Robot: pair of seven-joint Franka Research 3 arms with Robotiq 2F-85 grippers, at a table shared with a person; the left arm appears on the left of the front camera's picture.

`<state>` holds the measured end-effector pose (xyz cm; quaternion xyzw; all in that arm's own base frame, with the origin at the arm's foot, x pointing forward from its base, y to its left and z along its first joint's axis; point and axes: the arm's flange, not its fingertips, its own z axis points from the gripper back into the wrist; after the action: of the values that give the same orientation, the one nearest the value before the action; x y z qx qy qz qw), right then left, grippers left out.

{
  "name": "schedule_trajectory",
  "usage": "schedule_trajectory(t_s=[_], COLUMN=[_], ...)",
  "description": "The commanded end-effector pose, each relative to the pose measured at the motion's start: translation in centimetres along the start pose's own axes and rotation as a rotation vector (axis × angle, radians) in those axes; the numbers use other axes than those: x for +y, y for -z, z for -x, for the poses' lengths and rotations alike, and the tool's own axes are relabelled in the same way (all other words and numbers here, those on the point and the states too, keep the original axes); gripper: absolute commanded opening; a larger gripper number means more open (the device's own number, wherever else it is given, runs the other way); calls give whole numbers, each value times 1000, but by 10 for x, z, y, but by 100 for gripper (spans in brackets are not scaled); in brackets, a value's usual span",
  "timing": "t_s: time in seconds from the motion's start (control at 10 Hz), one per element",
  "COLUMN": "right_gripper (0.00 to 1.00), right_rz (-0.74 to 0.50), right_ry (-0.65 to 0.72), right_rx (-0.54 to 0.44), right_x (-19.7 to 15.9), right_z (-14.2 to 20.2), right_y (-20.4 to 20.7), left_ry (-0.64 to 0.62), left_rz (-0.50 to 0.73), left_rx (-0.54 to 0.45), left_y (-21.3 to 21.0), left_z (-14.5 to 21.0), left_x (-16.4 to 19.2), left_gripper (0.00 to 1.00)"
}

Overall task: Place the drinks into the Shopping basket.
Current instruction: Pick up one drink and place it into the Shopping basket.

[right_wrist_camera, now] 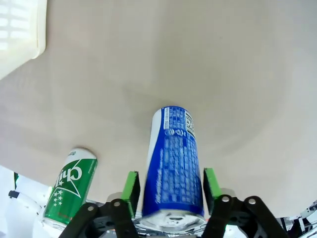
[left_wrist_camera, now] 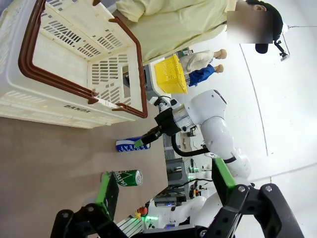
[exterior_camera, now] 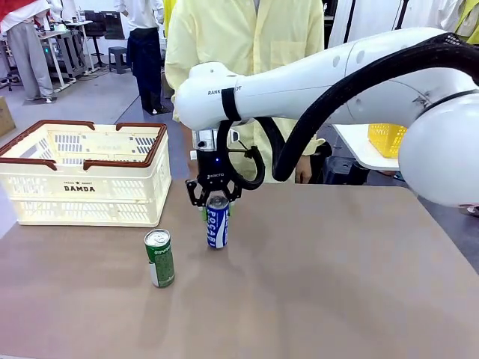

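Note:
A blue can (exterior_camera: 217,224) stands upright on the brown table, a little left of centre. My right gripper (exterior_camera: 215,203) is around it just below its silver top, opening to let go, one green pad on each side and a thin gap to the can's wall. The right wrist view looks down along the blue can (right_wrist_camera: 173,158) between those fingers (right_wrist_camera: 131,191). A green can (exterior_camera: 159,258) stands upright to its front left, untouched. The cream Shopping basket (exterior_camera: 82,187) with a red-brown rim sits at the far left. My left gripper (left_wrist_camera: 163,183) is open and holds nothing, well back from both cans (left_wrist_camera: 130,144).
A person in a pale yellow coat (exterior_camera: 247,45) stands at the far edge, just behind the right arm. A yellow mesh basket (exterior_camera: 387,138) sits on a white side table at the far right. Bare tabletop stretches right and forward of the cans.

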<state>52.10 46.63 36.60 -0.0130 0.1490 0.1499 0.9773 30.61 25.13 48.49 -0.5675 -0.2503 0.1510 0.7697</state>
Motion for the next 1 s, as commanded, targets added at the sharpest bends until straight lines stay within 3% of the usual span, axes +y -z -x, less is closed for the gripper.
schedule_trajectory(t_s=[0.0, 0.2, 0.3, 0.6, 0.9], right_gripper=[100, 100, 100, 100, 100], right_rz=[-14, -68, -117, -323, -623], right_ry=[12, -20, -31, 22, 107], right_rx=[-5, -22, -49, -105, -177], right_x=[-2, -24, -51, -194, -337], right_z=[7, 34, 57, 170, 278], right_y=[-16, -44, -67, -116, -115], left_ry=[-5, -5, -5, -5, -5], left_rz=[9, 9, 9, 9, 9], left_rx=[4, 4, 4, 4, 4], left_y=[-2, -2, -2, -2, -2], left_z=[0, 0, 0, 0, 0], left_x=[-2, -2, -2, -2, -2], left_gripper=[100, 100, 100, 100, 100])
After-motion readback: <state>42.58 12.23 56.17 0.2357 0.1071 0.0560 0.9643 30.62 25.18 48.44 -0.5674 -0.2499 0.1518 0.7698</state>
